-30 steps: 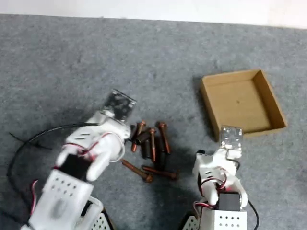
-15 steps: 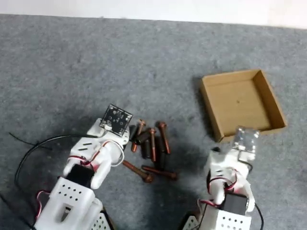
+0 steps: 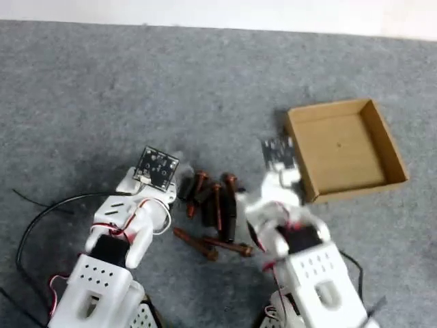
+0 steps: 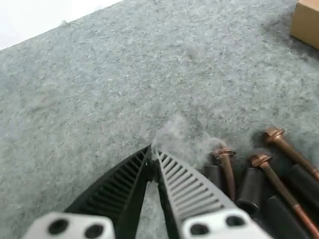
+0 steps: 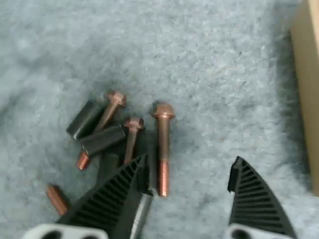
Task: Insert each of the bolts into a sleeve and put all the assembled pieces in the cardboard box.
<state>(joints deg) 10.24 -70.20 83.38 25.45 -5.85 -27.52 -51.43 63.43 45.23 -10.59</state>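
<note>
Right arm (image 3: 290,232): swung across since a second ago, off the near corner of the cardboard box (image 3: 355,188) and in over the right side of the bolts (image 3: 217,201).
Left arm (image 3: 130,219): its head has dropped back a little toward its base and sits at the left side of the pile.
Stray bolts (image 3: 194,244): two copper ones lie close together on the near side, apart from the rest.
Right gripper (image 5: 191,160): fingers spread wide with nothing between them, above carpet just beside one bolt.
Left gripper (image 4: 152,152): fingers pressed together and holding a thin, see-through whitish wisp, tips near a bolt head at the pile's left edge.
Pile: copper bolts and black sleeves (image 5: 102,139) lie jumbled between the two arms.
Cardboard box: open-topped, beyond and to the right of the pile.
Carpet (image 3: 136,82): grey, running back to a pale strip.
</note>
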